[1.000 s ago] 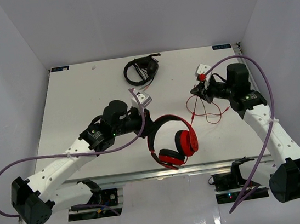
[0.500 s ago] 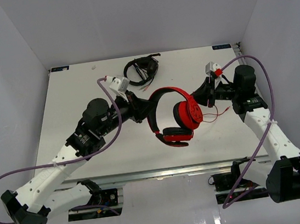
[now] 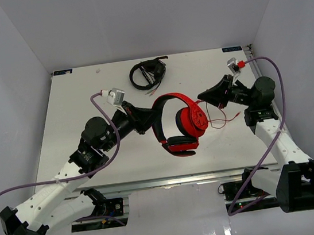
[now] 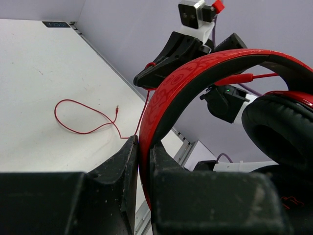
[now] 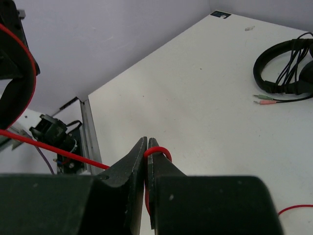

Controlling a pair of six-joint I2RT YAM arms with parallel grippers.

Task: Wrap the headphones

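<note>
The red headphones (image 3: 182,124) hang above the middle of the table, ear cups low and to the right. My left gripper (image 3: 152,116) is shut on the red headband (image 4: 195,78), whose band passes between the jaws in the left wrist view. My right gripper (image 3: 203,96) is shut on the thin red cable (image 5: 157,150), which loops over its fingertips in the right wrist view. From there a taut stretch of cable (image 5: 49,146) runs toward the headphones. The loose end of the cable (image 3: 222,121) lies curled on the table below the right gripper, its plug (image 4: 117,108) visible in the left wrist view.
Black headphones (image 3: 147,73) with a black cable lie at the back middle of the table, also seen in the right wrist view (image 5: 286,68). White walls enclose the table (image 3: 86,103) on three sides. The metal front rail (image 3: 154,183) runs along the near edge.
My left arm has lifted the headphones off the table and carried them higher. My right gripper has risen and turned with the cable, pulling it taut.
</note>
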